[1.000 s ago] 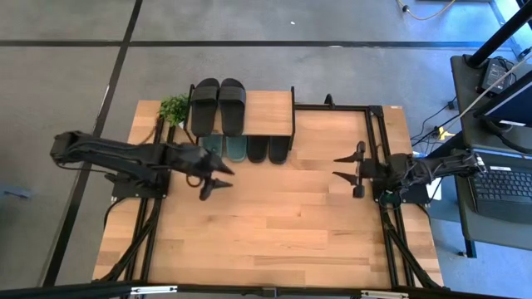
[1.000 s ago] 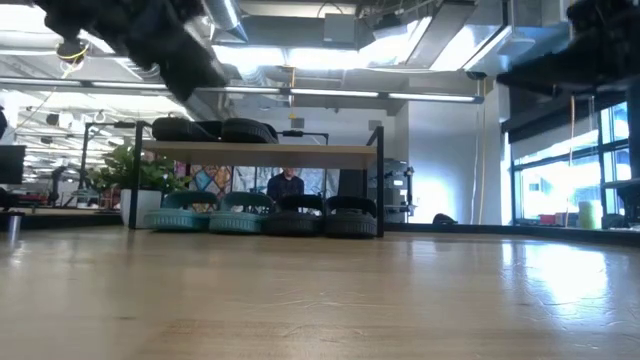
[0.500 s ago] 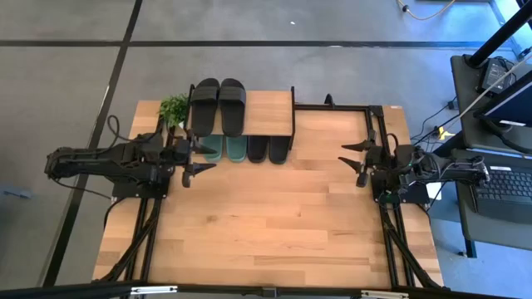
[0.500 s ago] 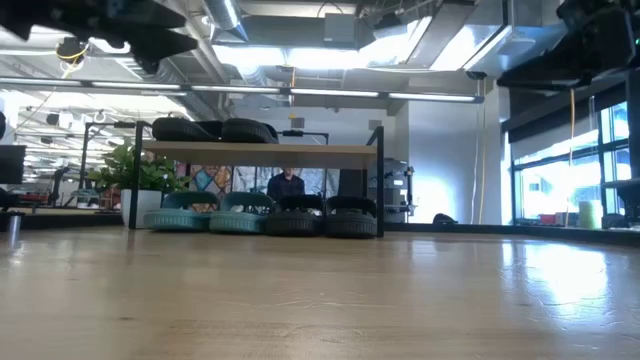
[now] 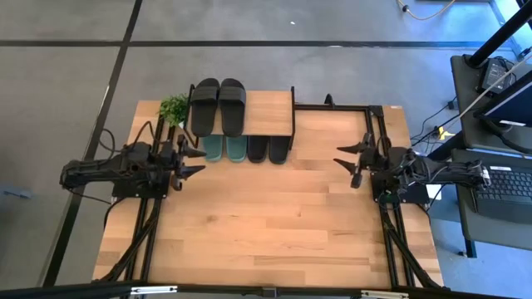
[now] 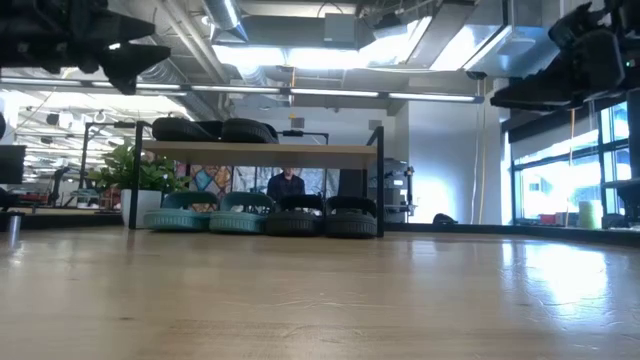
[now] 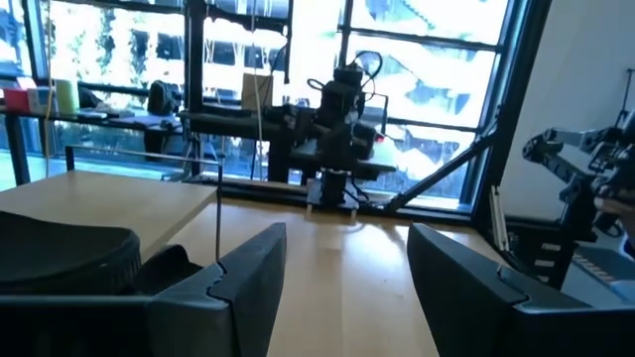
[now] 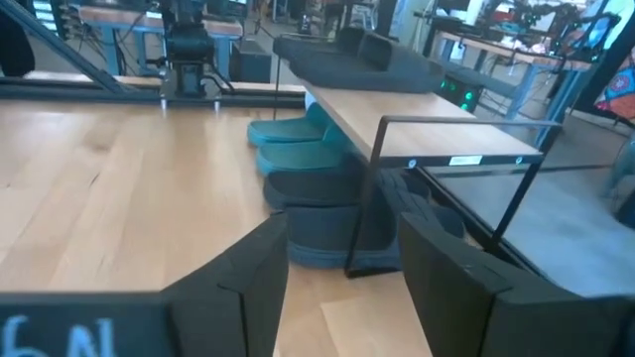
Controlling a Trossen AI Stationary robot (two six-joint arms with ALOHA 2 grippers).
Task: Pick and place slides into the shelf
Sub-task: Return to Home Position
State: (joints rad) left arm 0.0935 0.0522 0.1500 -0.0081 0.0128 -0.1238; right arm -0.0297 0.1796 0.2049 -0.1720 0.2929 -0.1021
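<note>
Wooden desk (image 5: 266,224): shelf (image 5: 270,112) at far edge, two black slides (image 5: 218,104) on top, four more slides (image 5: 246,148) beneath. Left tool (image 5: 199,162), right tool (image 5: 339,156) empty, fingers wide, near side edges.

Light: bright, even across tabletop (image 5: 266,232)
Glare: ceiling fixtures (image 6: 300,57) upper centre, low view; windows (image 7: 427,69) blown out, left wrist view
Shadows: soft beneath shelf (image 5: 270,112)

- High view: overhead, looking straight down, far enough to take in the whole table (image 5: 274,224), with the shelf (image 5: 270,112) at its far edge
- Low view: table-top height, level, facing the shelf's open front from well away
- Left wrist view: beside one shelf end, looking across the table
- Right wrist view: near the opposite end, facing the shelf
- All four share the shelf
</note>
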